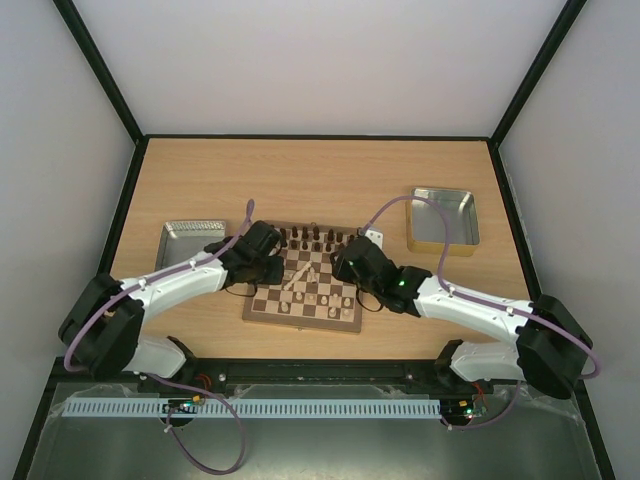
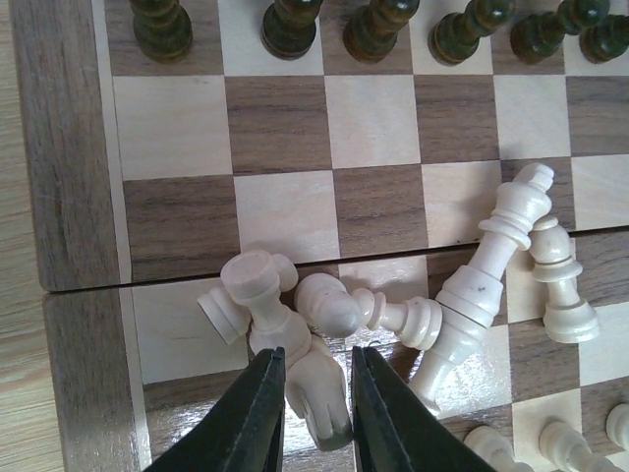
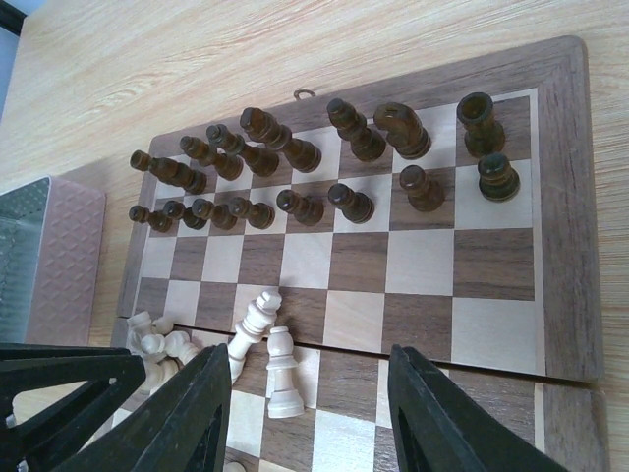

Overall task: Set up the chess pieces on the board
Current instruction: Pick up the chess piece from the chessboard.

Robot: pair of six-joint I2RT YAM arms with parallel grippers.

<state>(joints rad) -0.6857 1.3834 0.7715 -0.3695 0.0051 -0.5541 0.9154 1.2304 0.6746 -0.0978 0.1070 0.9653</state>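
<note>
One board [image 1: 300,325], two metal trays [image 1: 443,222]. Left gripper [image 2: 316,356] pinches one fallen cream piece [image 2: 319,398]; right gripper [image 3: 313,359] gapes wide, holding nothing.

pale wood-grain bench top [image 1: 320,175], thin black edging along the far, left and right edges. plain white back panel [image 1: 320,60] beyond the far edge, matching left panel [image 1: 45,180] and right panel [image 1: 590,180] past the side edges. black posts [image 1: 97,68] slanting up and outward from the two far corners. dull grey metal ledge [image 1: 330,450] below the near edge, faintly glossy. soft, even light, only weak shadows.
</note>
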